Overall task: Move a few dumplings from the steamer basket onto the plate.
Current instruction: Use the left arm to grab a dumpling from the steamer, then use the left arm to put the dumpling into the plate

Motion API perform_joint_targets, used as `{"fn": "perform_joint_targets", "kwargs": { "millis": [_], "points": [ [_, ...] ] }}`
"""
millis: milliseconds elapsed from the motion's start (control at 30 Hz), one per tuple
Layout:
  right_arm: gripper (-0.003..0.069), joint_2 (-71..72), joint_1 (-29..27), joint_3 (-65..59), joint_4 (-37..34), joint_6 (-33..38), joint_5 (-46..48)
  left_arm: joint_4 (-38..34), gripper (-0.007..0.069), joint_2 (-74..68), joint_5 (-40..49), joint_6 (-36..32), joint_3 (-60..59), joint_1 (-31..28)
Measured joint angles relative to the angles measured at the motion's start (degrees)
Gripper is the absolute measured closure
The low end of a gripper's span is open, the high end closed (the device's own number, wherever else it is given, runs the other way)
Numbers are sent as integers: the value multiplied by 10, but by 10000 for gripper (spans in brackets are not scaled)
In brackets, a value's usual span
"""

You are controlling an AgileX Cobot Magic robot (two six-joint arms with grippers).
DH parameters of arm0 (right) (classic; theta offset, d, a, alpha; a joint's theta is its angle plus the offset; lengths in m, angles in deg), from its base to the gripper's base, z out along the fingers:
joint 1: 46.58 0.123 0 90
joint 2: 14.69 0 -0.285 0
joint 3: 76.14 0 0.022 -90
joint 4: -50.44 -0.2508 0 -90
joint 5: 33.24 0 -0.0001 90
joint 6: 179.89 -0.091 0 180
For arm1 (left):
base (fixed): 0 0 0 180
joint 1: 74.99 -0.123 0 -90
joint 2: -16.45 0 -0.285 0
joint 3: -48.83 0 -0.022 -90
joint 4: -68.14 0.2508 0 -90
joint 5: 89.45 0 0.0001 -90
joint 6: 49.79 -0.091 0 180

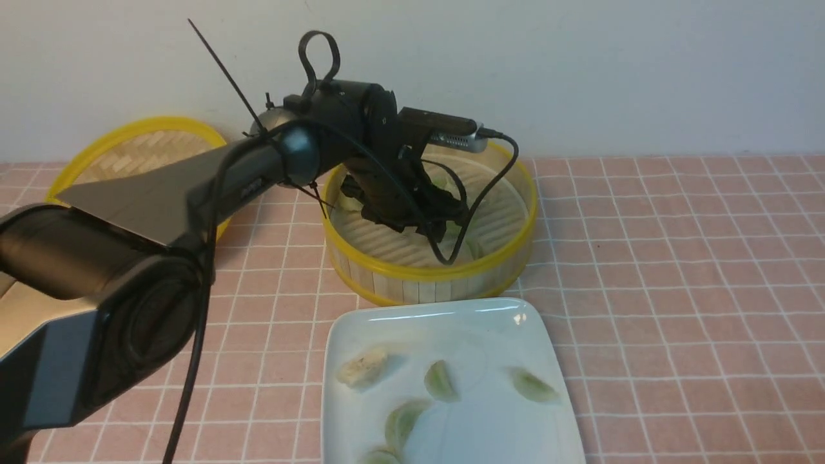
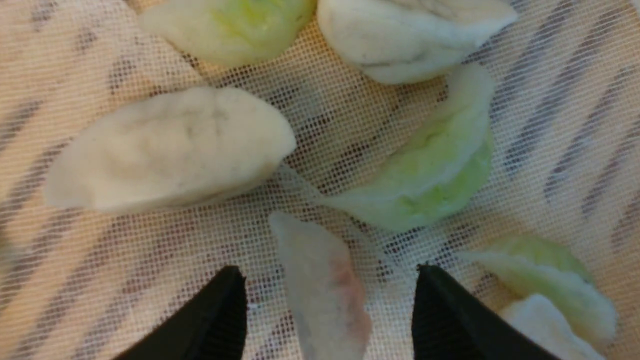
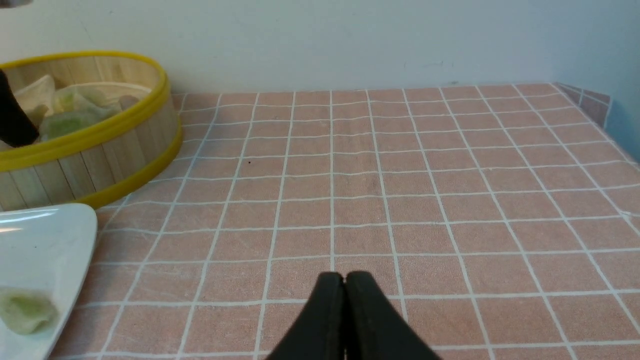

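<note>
The steamer basket (image 1: 490,267) stands behind the white plate (image 1: 419,322); it also shows in the right wrist view (image 3: 100,150). My left gripper (image 1: 422,222) is down inside the basket. In the left wrist view it (image 2: 327,277) is open, its fingers on either side of a whitish dumpling (image 2: 325,290) lying on the mesh liner, not touching it. Other dumplings lie around: a pale one (image 2: 170,150), a green one (image 2: 435,170). Several dumplings (image 1: 440,380) lie on the plate. My right gripper (image 3: 345,276) is shut and empty over the tablecloth.
The flat woven lid (image 1: 135,154) lies at the back left, partly behind my left arm. The pink checked tablecloth (image 1: 677,277) stretches to the right of the basket and plate. A wall runs along the back.
</note>
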Motion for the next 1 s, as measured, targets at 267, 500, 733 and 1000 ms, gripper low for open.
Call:
{"fn": "perform_joint_targets", "kwargs": {
  "millis": [267,500,733,1000],
  "points": [
    [673,0,0,0,0,0,0,2,466,-7,-8,0,2,0],
    [673,0,0,0,0,0,0,3,460,43,47,-3,1,0],
    [673,0,0,0,0,0,0,-1,460,167,210,-24,0,0],
    [673,0,0,0,0,0,0,-13,460,222,232,-36,-145,41]
  ]
}}
